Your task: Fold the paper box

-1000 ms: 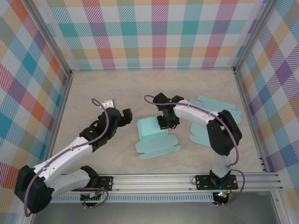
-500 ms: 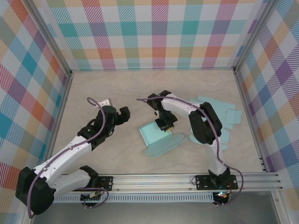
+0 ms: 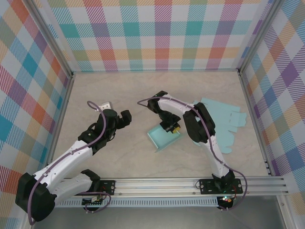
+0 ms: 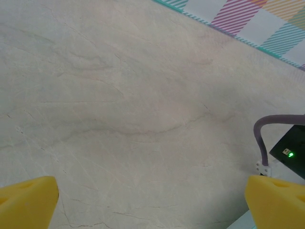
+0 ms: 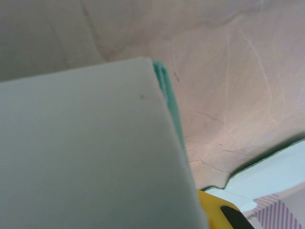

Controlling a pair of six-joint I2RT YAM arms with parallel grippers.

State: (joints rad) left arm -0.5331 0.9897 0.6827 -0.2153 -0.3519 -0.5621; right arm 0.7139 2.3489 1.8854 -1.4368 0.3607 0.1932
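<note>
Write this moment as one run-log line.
right gripper: shut on teal paper box | left gripper: open, over beige table | flat teal paper blanks: stacked at right

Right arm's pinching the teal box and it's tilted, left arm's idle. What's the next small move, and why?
Probably ease the open left gripper rightward toward the free left edge of the paper box. The right gripper is shut on the box's far side, holding it tilted. One grip likely can't crease a flap, and bare table lies between the left gripper and the box.
</note>
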